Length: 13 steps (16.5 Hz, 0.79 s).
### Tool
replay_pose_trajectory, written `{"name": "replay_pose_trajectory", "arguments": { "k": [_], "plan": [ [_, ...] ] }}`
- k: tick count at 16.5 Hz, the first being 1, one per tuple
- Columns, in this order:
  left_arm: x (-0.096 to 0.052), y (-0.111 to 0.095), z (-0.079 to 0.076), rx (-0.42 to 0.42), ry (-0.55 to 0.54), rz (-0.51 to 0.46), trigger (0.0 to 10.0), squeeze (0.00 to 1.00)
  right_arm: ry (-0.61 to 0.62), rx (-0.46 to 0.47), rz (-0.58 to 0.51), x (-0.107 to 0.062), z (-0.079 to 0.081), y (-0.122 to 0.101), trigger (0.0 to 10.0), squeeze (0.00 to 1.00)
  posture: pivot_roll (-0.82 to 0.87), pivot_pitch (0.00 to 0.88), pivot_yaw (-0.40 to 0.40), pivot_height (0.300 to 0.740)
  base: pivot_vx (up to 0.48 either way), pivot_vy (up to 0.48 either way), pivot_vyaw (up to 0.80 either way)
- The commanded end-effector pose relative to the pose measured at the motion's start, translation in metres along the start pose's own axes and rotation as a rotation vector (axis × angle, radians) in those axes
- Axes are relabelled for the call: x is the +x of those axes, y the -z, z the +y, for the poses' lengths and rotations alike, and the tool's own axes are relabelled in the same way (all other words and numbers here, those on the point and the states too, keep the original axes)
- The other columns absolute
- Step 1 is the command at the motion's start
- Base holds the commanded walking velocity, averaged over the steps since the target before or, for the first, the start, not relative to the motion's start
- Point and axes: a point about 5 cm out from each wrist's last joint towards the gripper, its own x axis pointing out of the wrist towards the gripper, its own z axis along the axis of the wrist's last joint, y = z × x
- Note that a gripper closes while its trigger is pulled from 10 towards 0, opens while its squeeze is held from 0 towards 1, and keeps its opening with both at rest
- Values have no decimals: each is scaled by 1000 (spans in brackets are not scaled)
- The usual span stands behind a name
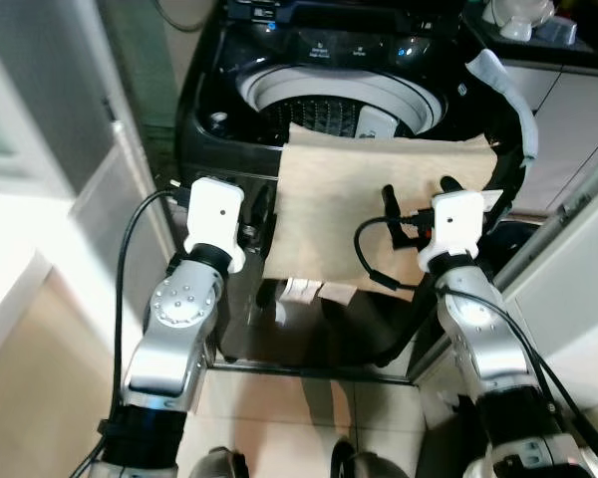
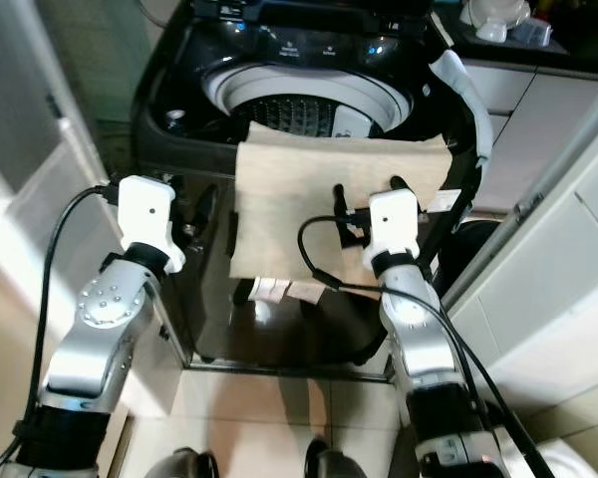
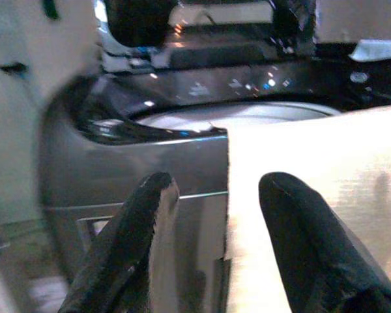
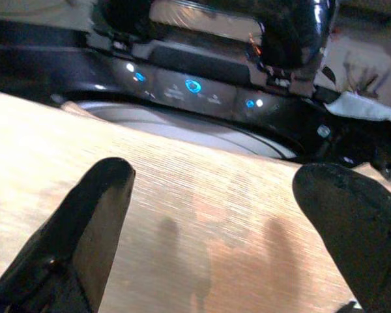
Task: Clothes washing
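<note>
- A home laundry corner is showing here: a glossy black top-loading washing machine (image 1: 229, 129) is standing open, with its pale ribbed drum (image 1: 329, 105) visible.
- Blue indicator lights are glowing on the machine's dark control panel (image 4: 189, 88).
- A beige woven cloth (image 1: 379, 214) is hanging over the washer's front rim.
- White cabinet fronts (image 1: 568, 129) are flanking the machine on the robot's right, under a dark countertop (image 1: 538, 45) carrying what may be white crockery, too blurred to tell.
- Pale floor tiles (image 1: 269, 418) are lying underfoot.
</note>
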Motion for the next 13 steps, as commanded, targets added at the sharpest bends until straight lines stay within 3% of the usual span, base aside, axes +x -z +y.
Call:
{"name": "replay_pose_trajectory", "arguments": {
  "k": [1, 8, 10, 12, 13],
  "plan": [
    [2, -2, -2, -3, 3, -15, 10000, 0, -3, -20, 14, 1, -2, 1, 10000, 0, -89, 0, -18, 740, -281, 0, 0],
    [4, -2, -4, 11, 20, -23, 10000, 0, -13, -42, 26, 4, -1, 5, 10000, 0, -89, 0, -15, 740, -278, 0, 0],
    [4, 1, -4, 21, 26, -15, 10000, 0, -17, -52, 38, 2, -2, 10, 10000, 0, -91, 0, -12, 740, 0, 0, -781],
    [-4, 23, 8, 64, -11, 43, 10000, 0, 1, -54, 29, -7, -8, 16, 10000, 0, -92, 0, -9, 740, 0, 0, -778],
    [-23, 51, 28, 5, -99, 144, 10000, 0, 6, -38, 39, -18, -13, 22, 10000, 0, -95, 0, -5, 740, 0, 0, -788]
  ]
}}
